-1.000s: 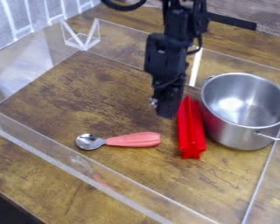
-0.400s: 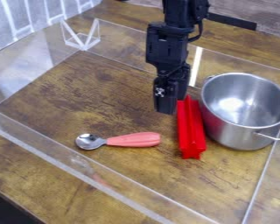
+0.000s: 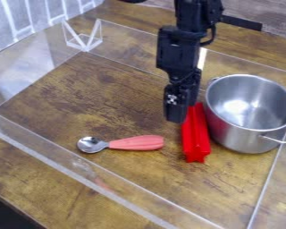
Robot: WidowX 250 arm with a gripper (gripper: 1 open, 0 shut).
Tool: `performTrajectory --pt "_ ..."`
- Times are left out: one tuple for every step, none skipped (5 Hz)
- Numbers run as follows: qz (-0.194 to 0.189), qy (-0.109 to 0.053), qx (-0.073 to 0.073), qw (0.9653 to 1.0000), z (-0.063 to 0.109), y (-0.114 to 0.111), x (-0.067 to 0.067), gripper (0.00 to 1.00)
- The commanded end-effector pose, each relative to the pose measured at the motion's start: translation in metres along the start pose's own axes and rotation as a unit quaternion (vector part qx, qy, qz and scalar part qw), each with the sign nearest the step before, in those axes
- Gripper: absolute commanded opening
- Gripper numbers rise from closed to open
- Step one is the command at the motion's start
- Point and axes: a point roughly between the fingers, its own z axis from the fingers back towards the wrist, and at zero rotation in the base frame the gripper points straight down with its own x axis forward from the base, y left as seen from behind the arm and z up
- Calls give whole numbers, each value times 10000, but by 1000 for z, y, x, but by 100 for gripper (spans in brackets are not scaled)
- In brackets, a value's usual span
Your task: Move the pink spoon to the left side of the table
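Note:
The pink spoon (image 3: 124, 143) lies flat on the table (image 3: 74, 98) near the front wall, with its silver bowl to the left and its salmon handle to the right. My gripper (image 3: 177, 109) points straight down over the table, behind and to the right of the spoon and well apart from it. It hangs just left of a red block. A thin gap shows between its black fingers, and they hold nothing.
A red ridged block (image 3: 196, 132) lies between the spoon's handle and a steel pot (image 3: 247, 112) at the right. A clear acrylic stand (image 3: 83, 36) sits at the back left. Low clear walls (image 3: 62, 156) edge the tabletop.
The gripper's fingers have parted from shut to open and the wrist has rolled a little. The spoon, block and pot have not moved.

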Motion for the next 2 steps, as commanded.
performTrajectory --pt "-151 33 -332 9993 2 0 -6 100" --pt "-245 -11 -351 9991 -12 -3 -4 0"
